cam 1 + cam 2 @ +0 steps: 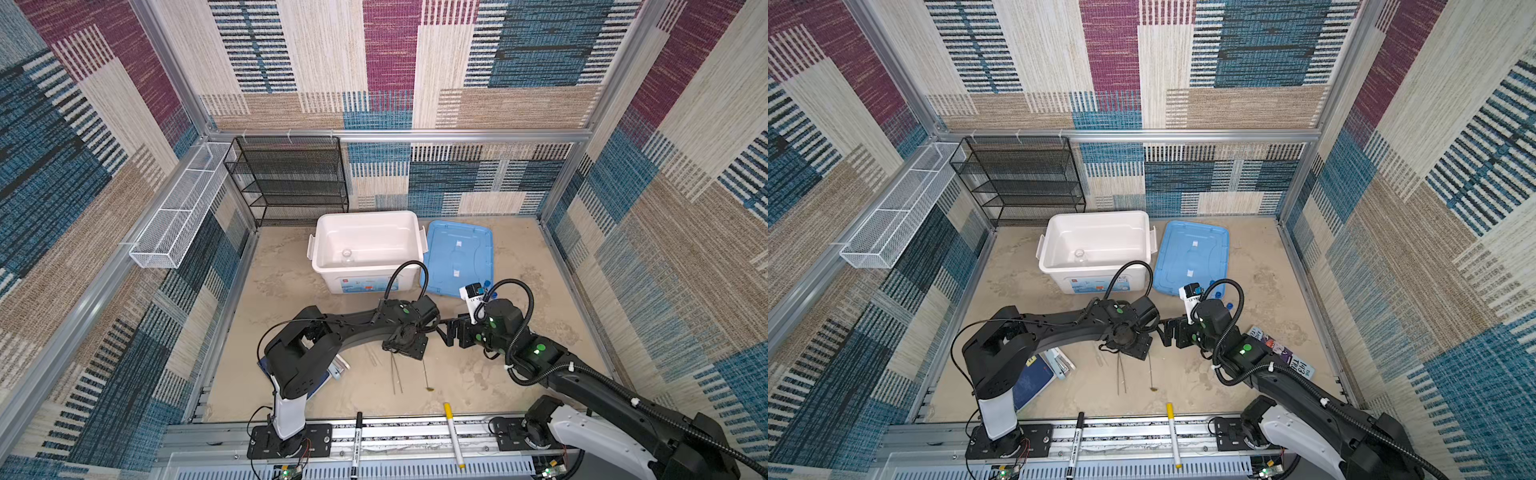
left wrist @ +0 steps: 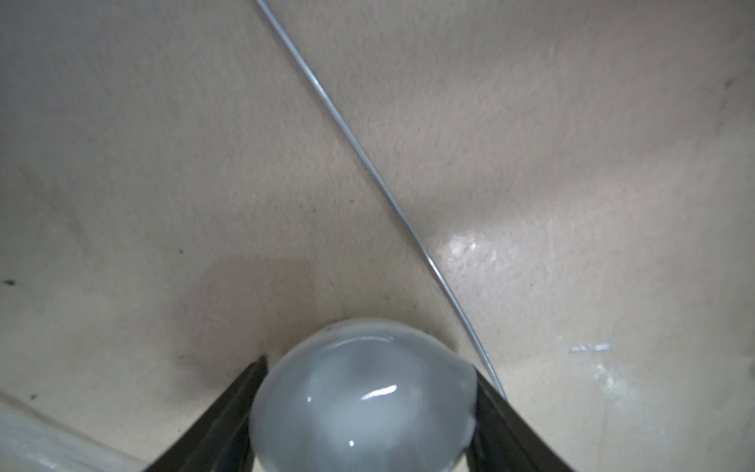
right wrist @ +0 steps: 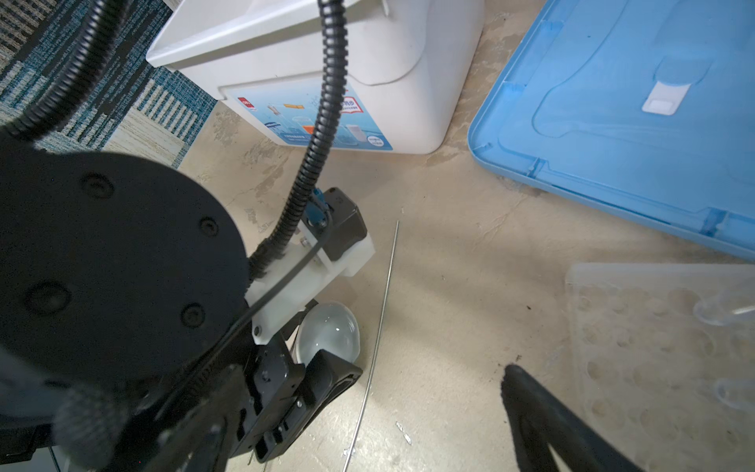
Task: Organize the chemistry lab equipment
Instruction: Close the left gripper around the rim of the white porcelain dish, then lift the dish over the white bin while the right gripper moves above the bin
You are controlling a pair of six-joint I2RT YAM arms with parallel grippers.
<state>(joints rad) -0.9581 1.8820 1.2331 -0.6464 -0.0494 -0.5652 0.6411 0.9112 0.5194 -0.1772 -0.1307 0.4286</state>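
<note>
**Left hand pinches the dish**

Middle of the desk, a little toward the front edge: the left hand point(image 2: 367, 367) is clamped on both sides of the small white dish point(image 2: 359, 412), which sits down on the desk. The long thin spoon point(image 3: 384, 302) lies just beside it. The right hand point(image 1: 446, 331) hovers close by, spread wide.

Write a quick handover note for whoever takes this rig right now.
Left pincer: fingers flank the small white dish on the table; grip unconfirmed. Right pincer: open, empty, beside it.
Done: small glass beaker already in the white bin.
To do: dish, tweezers and long thin spoon on the table; clear rack with test tubes by the blue lid.
</note>
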